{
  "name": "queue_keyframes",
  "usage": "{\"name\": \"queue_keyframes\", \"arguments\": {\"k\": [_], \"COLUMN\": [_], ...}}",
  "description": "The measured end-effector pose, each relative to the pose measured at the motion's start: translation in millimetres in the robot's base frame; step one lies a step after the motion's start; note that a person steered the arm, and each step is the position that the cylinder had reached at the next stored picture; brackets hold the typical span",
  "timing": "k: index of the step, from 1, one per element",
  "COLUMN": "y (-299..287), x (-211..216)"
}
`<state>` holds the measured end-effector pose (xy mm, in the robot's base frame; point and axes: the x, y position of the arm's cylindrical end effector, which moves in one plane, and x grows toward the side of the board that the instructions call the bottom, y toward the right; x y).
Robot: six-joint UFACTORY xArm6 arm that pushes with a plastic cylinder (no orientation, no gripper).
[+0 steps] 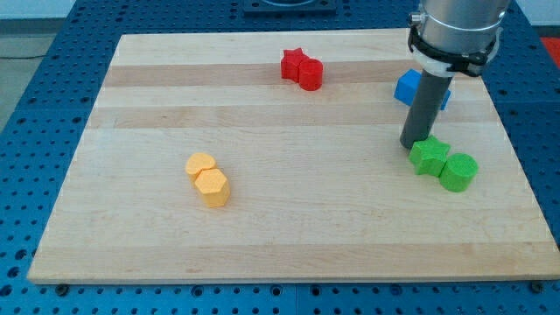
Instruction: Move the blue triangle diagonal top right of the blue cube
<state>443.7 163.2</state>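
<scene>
Blue block pieces show on both sides of my rod at the view's upper right: a larger blue part (407, 87) to its left and a small blue sliver (446, 98) to its right. The rod hides the rest, so I cannot tell the blue triangle from the blue cube. My tip (413, 144) rests on the board just below the blue blocks and touches or nearly touches the upper left of a green star-like block (430, 156).
A green cylinder (458, 171) sits against the green star's lower right. A red star (293, 63) and red cylinder (311, 74) sit together at top centre. Two yellow blocks (200, 164) (213, 187) touch at lower left. The wooden board's right edge (516, 149) is close.
</scene>
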Motion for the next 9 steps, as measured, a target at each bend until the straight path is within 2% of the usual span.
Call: {"name": "queue_keyframes", "arguments": {"k": [3, 7, 9], "y": [29.0, 45.4, 57.5], "x": [-45.2, -52.4, -74.1]}}
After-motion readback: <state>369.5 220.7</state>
